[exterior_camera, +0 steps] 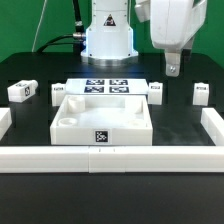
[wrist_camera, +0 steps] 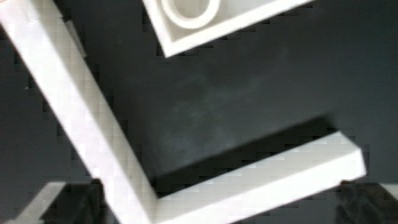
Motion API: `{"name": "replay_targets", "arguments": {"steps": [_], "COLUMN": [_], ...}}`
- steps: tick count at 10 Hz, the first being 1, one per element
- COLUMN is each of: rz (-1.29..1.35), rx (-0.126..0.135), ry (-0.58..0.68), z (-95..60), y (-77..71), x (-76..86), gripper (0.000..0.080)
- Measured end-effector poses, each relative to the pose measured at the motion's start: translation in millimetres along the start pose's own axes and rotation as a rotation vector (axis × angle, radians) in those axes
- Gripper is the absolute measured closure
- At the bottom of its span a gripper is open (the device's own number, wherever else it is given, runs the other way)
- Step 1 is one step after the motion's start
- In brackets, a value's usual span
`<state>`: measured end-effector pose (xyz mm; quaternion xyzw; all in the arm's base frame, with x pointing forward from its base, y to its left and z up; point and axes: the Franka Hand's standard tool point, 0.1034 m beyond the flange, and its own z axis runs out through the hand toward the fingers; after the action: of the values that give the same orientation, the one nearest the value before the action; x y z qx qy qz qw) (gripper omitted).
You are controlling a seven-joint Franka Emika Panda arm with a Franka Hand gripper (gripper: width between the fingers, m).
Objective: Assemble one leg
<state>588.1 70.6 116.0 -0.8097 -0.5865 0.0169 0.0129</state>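
The leg (exterior_camera: 155,90) stands upright on the black table (exterior_camera: 180,130), just beside the marker board (exterior_camera: 107,87). The gripper (exterior_camera: 173,68) hangs off to the right of it without touching, fingers spread wide, seemingly empty. A white tray (exterior_camera: 100,125) lies mid-table, a white fence (exterior_camera: 110,157) around it.

1. No words, numbers or brand names can be read in either view.
2. Black-and-white square tags (exterior_camera: 101,136), bearing patterns only, mark the thin flat white marker board (exterior_camera: 107,87), the front wall of the large white square plastic tray (exterior_camera: 70,135), and a small stubby white plastic leg (exterior_camera: 155,90).
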Motion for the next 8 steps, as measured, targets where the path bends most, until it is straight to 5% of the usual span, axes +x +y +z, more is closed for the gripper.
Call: {"name": "replay_targets", "arguments": {"steps": [1, 4, 5, 6, 8], "rz": [0.029, 0.031, 0.004, -0.11, -0.237], "rx": [0.016, 0.014, 0.004, -0.047, -0.054], "ry": [0.001, -0.001, 0.004, 0.027, 0.023], "z": [4.9, 5.0, 6.0, 14.5, 33.9], "y": [0.8, 1.3, 2.4, 0.3, -17.9], "x": [-10.9, -11.0, -11.8, -18.3, -39.6], "gripper": [0.015, 0.015, 0.015, 0.015, 0.015]}}
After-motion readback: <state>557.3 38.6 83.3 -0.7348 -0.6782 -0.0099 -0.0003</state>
